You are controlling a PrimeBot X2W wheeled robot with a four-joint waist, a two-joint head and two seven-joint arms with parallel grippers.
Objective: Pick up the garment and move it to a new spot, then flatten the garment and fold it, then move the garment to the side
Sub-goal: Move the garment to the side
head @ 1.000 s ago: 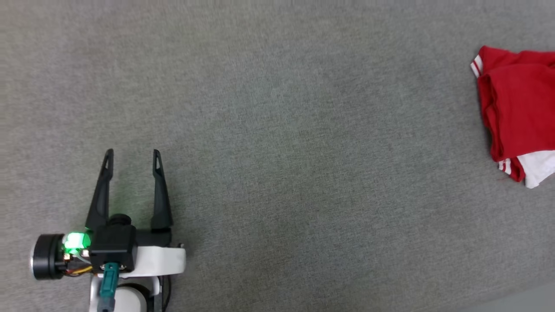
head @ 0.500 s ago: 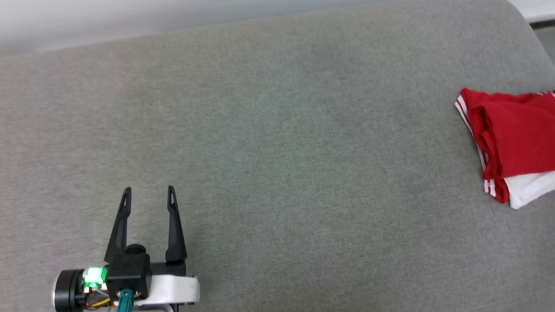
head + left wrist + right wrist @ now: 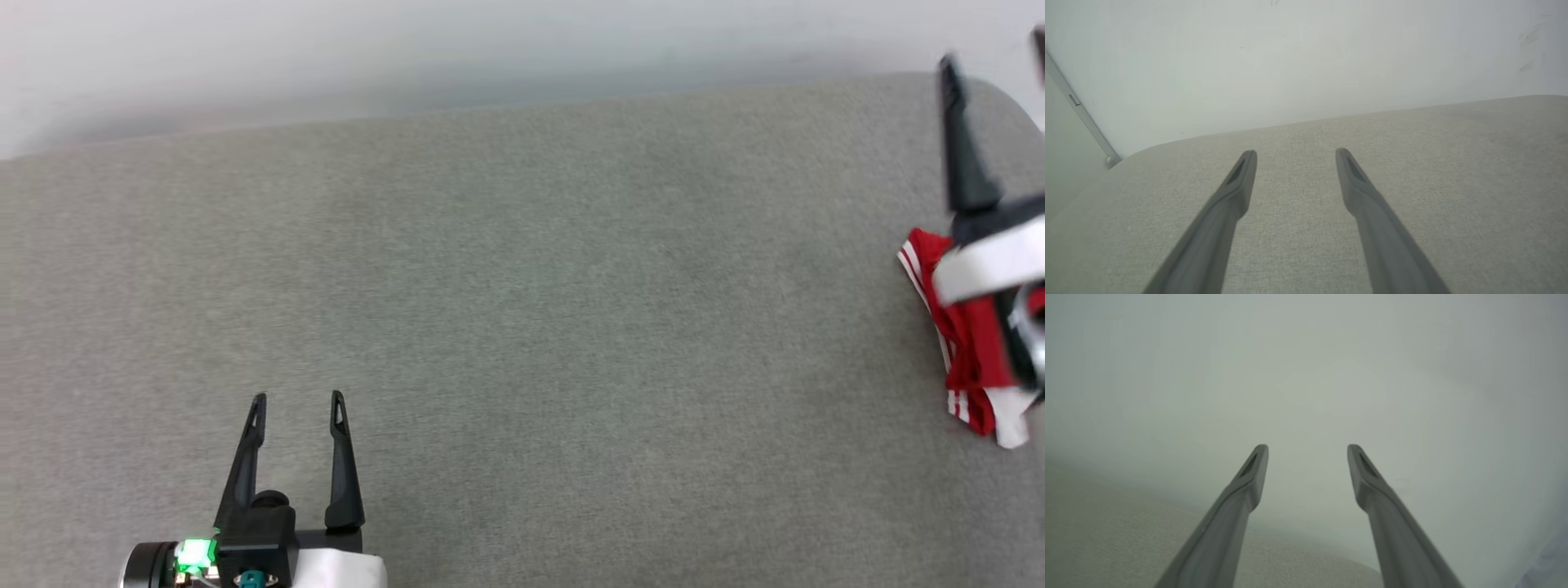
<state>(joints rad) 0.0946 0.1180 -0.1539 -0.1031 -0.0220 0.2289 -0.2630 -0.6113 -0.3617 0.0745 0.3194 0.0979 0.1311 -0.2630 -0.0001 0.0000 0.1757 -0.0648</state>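
Garment (image 3: 970, 353), folded red thin-fabric jersey with white sleeve and striped trim, at right edge of grey fabric cushion (image 3: 522, 327); nearest, long-fingered dark left gripper (image 3: 298, 400), spread, empty, well apart; farther, right gripper (image 3: 994, 49), likewise spread, over garment; judged light, limp, best pinched at striped hem.

Head camera tilted up, so the whole view slid down and a pale wall (image 3: 490, 49) popped in along the top, behind the grey padded surface (image 3: 531, 286). The real change: the right tool (image 3: 994, 49) swung in at the right edge, jaws apart, and covered part of the garment (image 3: 971, 351).
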